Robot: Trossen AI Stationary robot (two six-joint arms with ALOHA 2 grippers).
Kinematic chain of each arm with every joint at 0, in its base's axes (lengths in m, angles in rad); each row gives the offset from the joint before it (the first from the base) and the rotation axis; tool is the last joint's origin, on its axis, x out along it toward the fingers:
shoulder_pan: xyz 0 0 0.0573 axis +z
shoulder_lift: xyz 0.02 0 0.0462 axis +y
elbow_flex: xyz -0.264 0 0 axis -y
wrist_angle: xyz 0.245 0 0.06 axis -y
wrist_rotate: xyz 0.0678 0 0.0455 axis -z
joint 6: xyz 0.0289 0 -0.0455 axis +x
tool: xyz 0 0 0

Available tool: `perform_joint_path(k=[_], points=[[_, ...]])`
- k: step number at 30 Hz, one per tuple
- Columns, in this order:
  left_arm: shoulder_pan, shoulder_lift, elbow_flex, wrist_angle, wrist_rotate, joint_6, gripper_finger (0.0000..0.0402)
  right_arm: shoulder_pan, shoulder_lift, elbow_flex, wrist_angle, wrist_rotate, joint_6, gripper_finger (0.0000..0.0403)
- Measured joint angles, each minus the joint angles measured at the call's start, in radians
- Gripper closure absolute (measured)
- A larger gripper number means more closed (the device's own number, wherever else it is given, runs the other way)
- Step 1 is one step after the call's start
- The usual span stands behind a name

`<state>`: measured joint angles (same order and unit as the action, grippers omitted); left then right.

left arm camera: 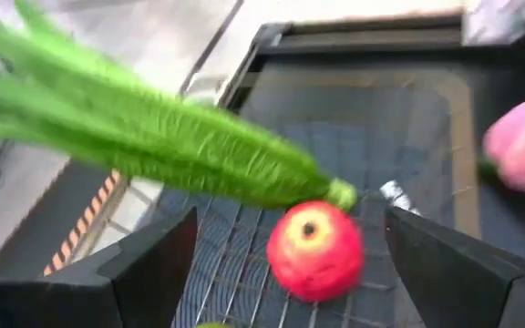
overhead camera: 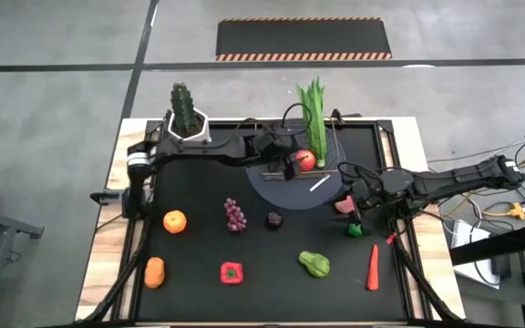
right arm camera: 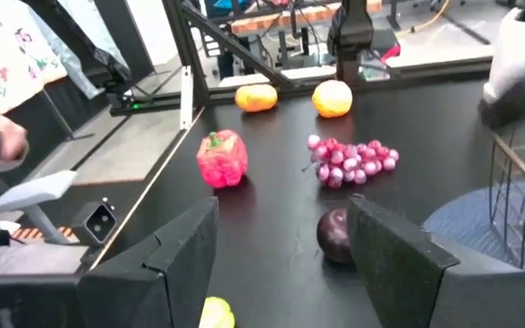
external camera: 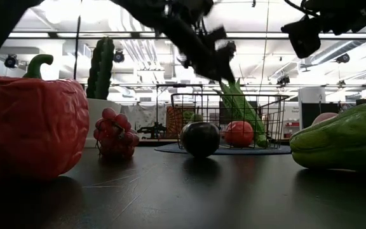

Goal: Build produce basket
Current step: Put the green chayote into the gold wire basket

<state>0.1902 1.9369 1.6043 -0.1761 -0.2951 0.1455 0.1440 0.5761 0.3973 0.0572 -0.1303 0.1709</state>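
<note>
Long leafy green vegetable (overhead camera: 313,114) lies in the coppery wire-mesh basket (external camera: 269,121), long axis running away from me, leaves overhanging the far rim. Red apple (left arm camera: 314,250) beside its stem. My left gripper (overhead camera: 292,165) hovers above, jaws wide, empty. Right gripper (overhead camera: 359,202) parked open, empty.

The low-walled coppery wire-mesh basket (overhead camera: 313,162) stands on the round grey disc (overhead camera: 285,189), holding the red toy apple (overhead camera: 305,160) and the long leafy green vegetable (overhead camera: 314,114), with the purple grape bunch (overhead camera: 234,215) well apart on the table.
</note>
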Motion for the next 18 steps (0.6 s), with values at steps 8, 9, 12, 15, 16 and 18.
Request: perform_joint_path(k=[8,9,12,15,16,18], points=[[-0.147,-0.137,-0.082,0.008,0.003,0.027,0.0070,0.000,0.052,-0.002,0.033,0.014,0.029,0.0177],[-0.164,-0.146,-0.092,0.010,0.003,0.026,0.0070,0.000,0.057,-0.002,0.040,0.022,0.037,0.0177],[-0.210,-0.187,-0.133,0.014,0.003,0.022,0.0070,0.000,0.071,-0.002,0.038,0.027,0.042,0.0177],[-0.251,-0.218,-0.174,0.019,0.003,0.020,0.0070,0.000,0.082,-0.002,0.042,0.027,0.066,0.0177],[-0.264,-0.225,-0.189,0.030,0.003,0.019,0.0070,0.000,0.087,-0.002,0.055,0.027,0.072,0.0177],[-0.288,-0.245,-0.223,0.050,0.003,0.019,0.0070,0.000,0.092,-0.002,0.062,0.026,0.094,0.0177]])
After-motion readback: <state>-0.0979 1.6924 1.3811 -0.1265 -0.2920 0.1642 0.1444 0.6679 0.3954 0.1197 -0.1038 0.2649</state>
